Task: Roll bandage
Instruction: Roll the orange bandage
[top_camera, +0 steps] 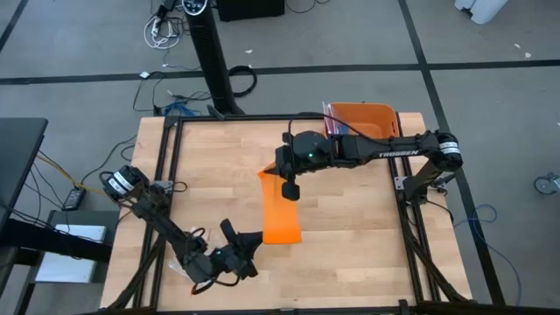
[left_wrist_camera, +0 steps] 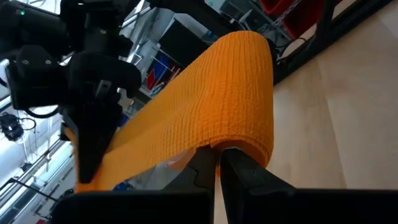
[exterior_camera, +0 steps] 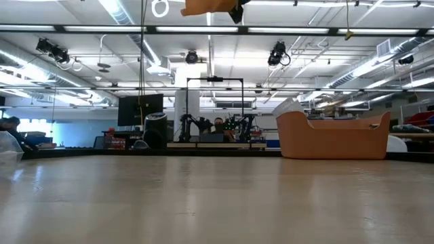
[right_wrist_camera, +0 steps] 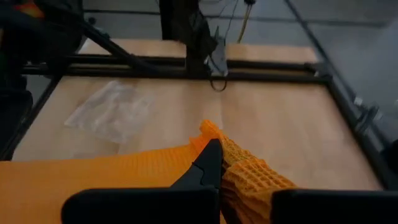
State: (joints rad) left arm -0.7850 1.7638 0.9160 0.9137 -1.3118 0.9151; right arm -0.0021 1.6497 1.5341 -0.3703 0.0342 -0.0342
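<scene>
My left gripper [top_camera: 249, 238] pinched the near end of the bandage [top_camera: 280, 206], which stretched above the table [top_camera: 350, 227] toward the orange bin [top_camera: 363, 118], where my right gripper [top_camera: 287, 190] clamped its far end.

The bandage [left_wrist_camera: 211, 112] is matt, ribbed, waffle-textured cloth. The worktop [top_camera: 210, 175] is pale, smooth wood with a faint sheen. The bin [exterior_camera: 332, 135] looks like smooth plastic; the bag [right_wrist_camera: 112, 112] like crinkled clear film.
</scene>
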